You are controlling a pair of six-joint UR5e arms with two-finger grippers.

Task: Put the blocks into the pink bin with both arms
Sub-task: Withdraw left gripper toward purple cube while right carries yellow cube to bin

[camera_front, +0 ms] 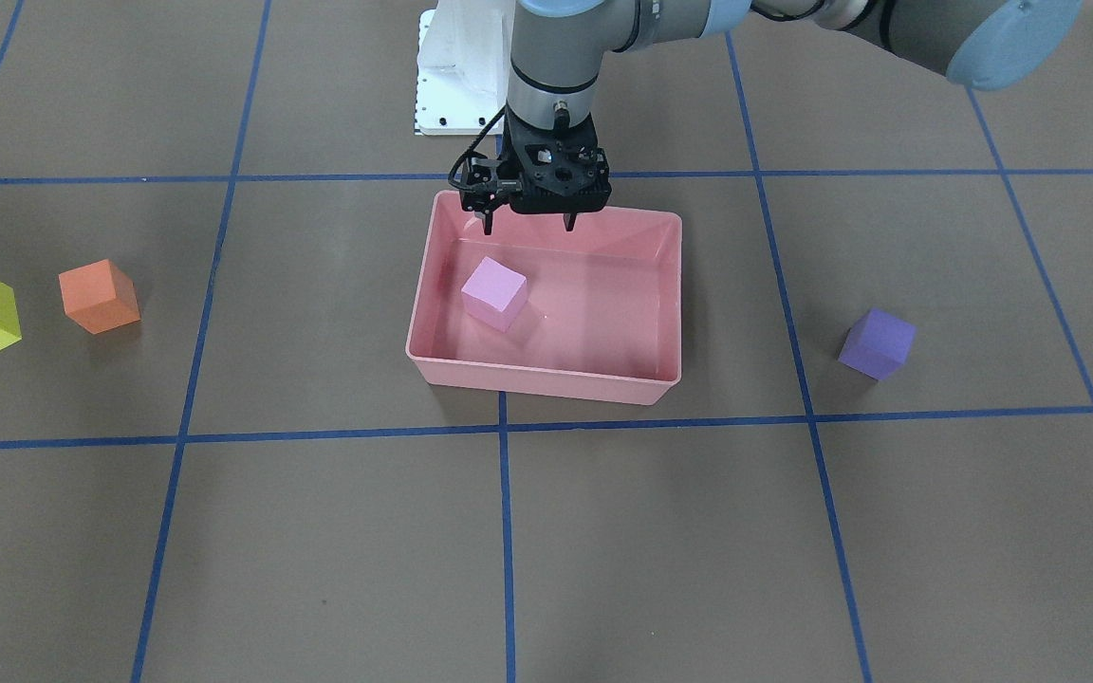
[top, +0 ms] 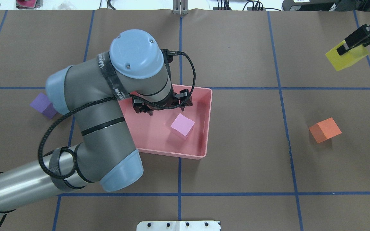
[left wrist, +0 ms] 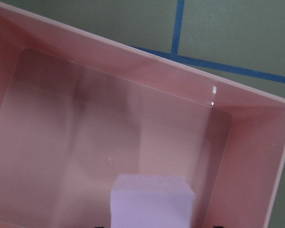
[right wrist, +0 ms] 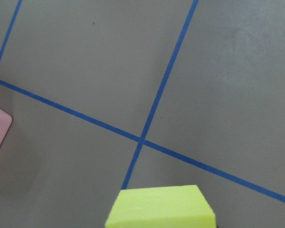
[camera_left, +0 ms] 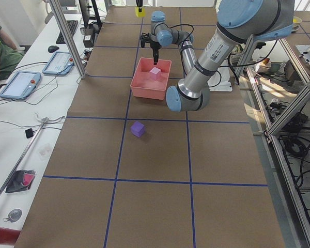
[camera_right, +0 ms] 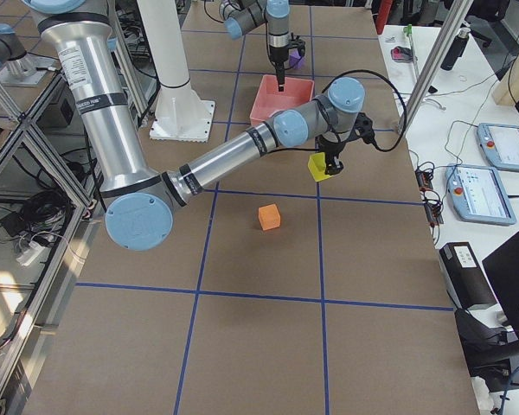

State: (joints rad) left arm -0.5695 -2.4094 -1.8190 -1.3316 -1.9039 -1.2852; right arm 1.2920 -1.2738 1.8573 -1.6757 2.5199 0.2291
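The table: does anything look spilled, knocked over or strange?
Nothing stands out. The lilac block sits flat inside the pink bin, with the open left end effector over the bin. The orange block and purple block rest on the table, and the right end effector holds the yellow block.

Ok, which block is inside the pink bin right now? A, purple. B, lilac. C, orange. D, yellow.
B: the lilac block sits on the floor of the bin, while the orange block, purple block and yellow block are all outside it.
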